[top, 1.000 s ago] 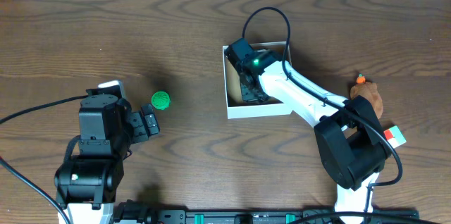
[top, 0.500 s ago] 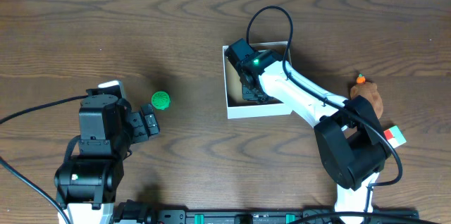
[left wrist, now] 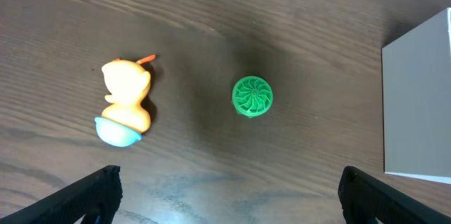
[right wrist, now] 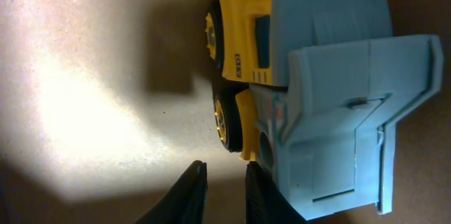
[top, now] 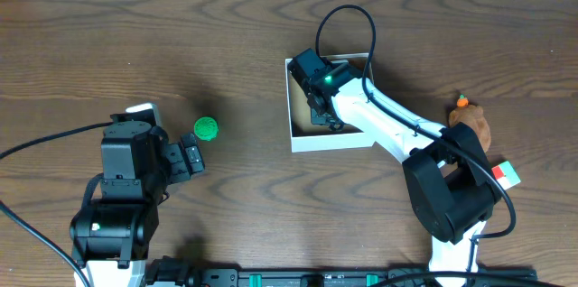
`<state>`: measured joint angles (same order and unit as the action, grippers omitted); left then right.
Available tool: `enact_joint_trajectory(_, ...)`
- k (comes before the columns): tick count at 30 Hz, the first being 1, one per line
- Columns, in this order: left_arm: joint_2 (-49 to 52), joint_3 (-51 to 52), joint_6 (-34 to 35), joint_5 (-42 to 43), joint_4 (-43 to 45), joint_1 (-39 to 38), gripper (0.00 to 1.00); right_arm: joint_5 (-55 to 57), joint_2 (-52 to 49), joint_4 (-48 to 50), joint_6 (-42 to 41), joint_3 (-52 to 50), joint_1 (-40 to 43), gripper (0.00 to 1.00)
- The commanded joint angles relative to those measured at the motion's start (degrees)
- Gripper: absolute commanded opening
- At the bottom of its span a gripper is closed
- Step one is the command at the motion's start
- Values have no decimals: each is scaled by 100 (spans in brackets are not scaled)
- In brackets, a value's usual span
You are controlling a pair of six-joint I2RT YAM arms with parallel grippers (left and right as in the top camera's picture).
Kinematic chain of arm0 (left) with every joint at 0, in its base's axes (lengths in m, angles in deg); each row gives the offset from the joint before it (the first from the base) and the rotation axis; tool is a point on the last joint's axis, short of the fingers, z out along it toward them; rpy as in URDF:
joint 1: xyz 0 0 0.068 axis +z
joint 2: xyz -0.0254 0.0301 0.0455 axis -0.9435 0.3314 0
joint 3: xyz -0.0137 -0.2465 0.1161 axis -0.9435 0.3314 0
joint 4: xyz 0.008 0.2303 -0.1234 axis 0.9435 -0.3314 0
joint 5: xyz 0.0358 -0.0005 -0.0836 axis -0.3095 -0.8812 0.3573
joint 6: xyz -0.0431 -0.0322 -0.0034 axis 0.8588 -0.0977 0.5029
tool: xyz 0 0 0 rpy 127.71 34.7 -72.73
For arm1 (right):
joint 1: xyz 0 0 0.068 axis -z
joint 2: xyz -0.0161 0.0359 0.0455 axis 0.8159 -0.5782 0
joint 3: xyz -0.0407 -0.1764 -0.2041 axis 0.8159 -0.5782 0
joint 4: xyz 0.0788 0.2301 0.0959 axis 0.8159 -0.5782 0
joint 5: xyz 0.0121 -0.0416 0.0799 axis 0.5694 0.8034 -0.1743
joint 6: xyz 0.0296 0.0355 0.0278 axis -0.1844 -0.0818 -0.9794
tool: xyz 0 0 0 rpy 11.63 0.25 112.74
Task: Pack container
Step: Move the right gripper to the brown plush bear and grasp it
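Observation:
The container point(top: 334, 141), a square white-walled box with a tan floor, sits right of centre. My right gripper point(top: 323, 109) reaches down inside it. In the right wrist view its fingers point(right wrist: 222, 189) are nearly together with nothing between them, just above the tan floor point(right wrist: 91, 76). A yellow and blue dump truck point(right wrist: 317, 76) lies on that floor beside the right finger. My left gripper point(top: 185, 159) is open and empty at the left. A green ball point(top: 206, 128) lies just beyond it and shows in the left wrist view point(left wrist: 252, 96).
A yellow duck toy with a blue base point(left wrist: 125, 103) lies left of the green ball. The container's white wall point(left wrist: 419, 104) shows at the right of that view. A brown plush toy point(top: 471, 123) and a red, white and green cube point(top: 506, 175) lie at the right.
My right gripper has shifted slightly toward the far side inside the container. The left arm and the green ball have not moved.

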<state>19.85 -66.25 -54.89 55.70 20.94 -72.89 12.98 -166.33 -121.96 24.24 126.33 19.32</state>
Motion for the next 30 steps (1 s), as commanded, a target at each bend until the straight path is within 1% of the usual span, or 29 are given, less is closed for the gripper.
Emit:
enact_joint_trajectory(1, 4, -114, 55, -28, -20, 20, 98, -33, 7, 26, 214, 26, -9, 20)
enact_joint_trajectory(5, 4, -114, 55, -28, -20, 20, 98, -33, 11, 48, 247, 31, -72, 19)
enact_joint_trajectory(9, 4, -114, 55, -28, -20, 20, 98, -221, 138, 103, 496, 142, -74, 18)
enact_joint_trajectory(11, 4, -114, 55, -28, -20, 20, 98, -402, 269, 59, 664, 334, -44, 19)
enact_joint_trajectory(12, 4, -114, 55, -28, -20, 20, 98, -468, 361, 13, 748, 470, -26, 25)
enact_joint_trajectory(13, 4, -114, 55, -28, -20, 20, 98, -501, 448, -46, 809, 597, -15, 35)
enact_joint_trajectory(14, 4, -114, 55, -28, -20, 20, 98, -498, 562, -125, 911, 761, -4, 43)
enact_joint_trajectory(15, 4, -114, 55, -28, -20, 20, 98, -496, 682, -199, 1095, 938, 22, 47)
enact_joint_trajectory(17, 4, -114, 55, -28, -20, 20, 98, -459, 927, -387, 1338, 1261, 120, 60)
enact_joint_trajectory(18, 4, -114, 55, -28, -20, 20, 98, -391, 1047, -511, 1366, 1403, 195, 71)
enact_joint_trajectory(19, 4, -114, 55, -28, -20, 20, 98, -284, 1213, -702, 1366, 1569, 337, 79)
enact_joint_trajectory(21, 4, -114, 55, -28, -20, 20, 98, -256, 1488, -964, 1464, 1733, 682, 87)
enact_joint_trajectory(23, 4, -114, 55, -28, -20, 20, 98, -284, 1768, -1187, 1655, 1755, 1141, 91)
enact_joint_trajectory(26, 4, -114, 55, -28, -20, 20, 98, -299, 1998, -1600, 2208, 1755, 1989, 99)
enact_joint_trajectory(30, 7, -114, 55, -28, -20, 20, 98, -887, 1919, -2151, 3484, 1648, 3217, 99)
